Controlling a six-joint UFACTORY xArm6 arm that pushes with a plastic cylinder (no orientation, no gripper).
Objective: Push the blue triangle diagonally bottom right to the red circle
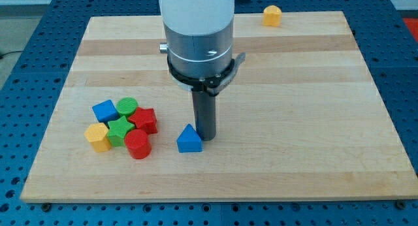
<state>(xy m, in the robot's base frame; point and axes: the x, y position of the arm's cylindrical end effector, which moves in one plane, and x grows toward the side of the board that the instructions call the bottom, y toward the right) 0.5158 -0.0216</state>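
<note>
Tool-wise, my tip (pixel 206 136), a jawless rod gripping nothing, touches the blue triangle (pixel 189 140), right of the red circle (pixel 138 145).

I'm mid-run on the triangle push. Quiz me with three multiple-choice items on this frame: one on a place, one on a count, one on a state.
1. Where is my tip relative to the blue triangle?
A. just to its right in the view
B. far to its left
C. below it at the board's bottom edge

2. How many yellow blocks show?
A. none
B. one
C. two

3. What is the state of the blue triangle and the red circle?
A. touching
B. apart with bare board between
C. stacked

Answers: 1 A, the rod ends close beside the triangle's right side. 2 C, one yellow block sits in the cluster at the view's left, another yellow block at the board's top edge. 3 B, wood shows between them.
</note>
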